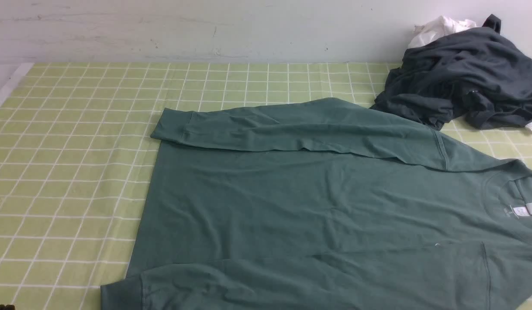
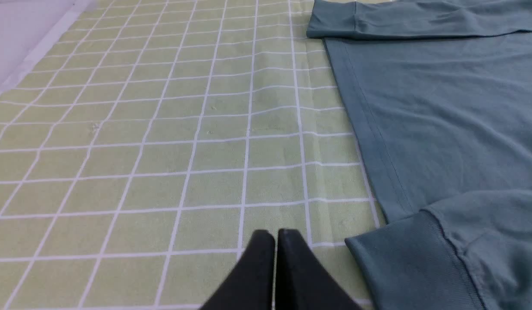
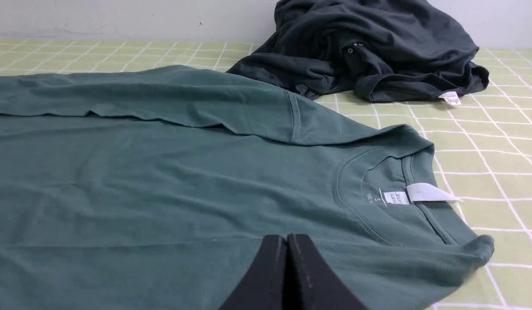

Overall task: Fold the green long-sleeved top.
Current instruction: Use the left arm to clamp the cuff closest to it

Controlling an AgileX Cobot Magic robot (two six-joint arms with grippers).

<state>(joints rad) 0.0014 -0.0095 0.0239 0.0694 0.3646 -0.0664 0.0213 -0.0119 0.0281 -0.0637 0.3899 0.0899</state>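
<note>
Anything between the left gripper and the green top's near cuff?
Only bare checked tablecloth. In the left wrist view the shut left gripper sits apart from the near cuff of the green long-sleeved top, with nothing on that strip.

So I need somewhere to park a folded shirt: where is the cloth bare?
The checked tablecloth is bare left of the green top and in a strip between its far sleeve and the wall. Far right is crowded: dark garment, white cloth.
</note>
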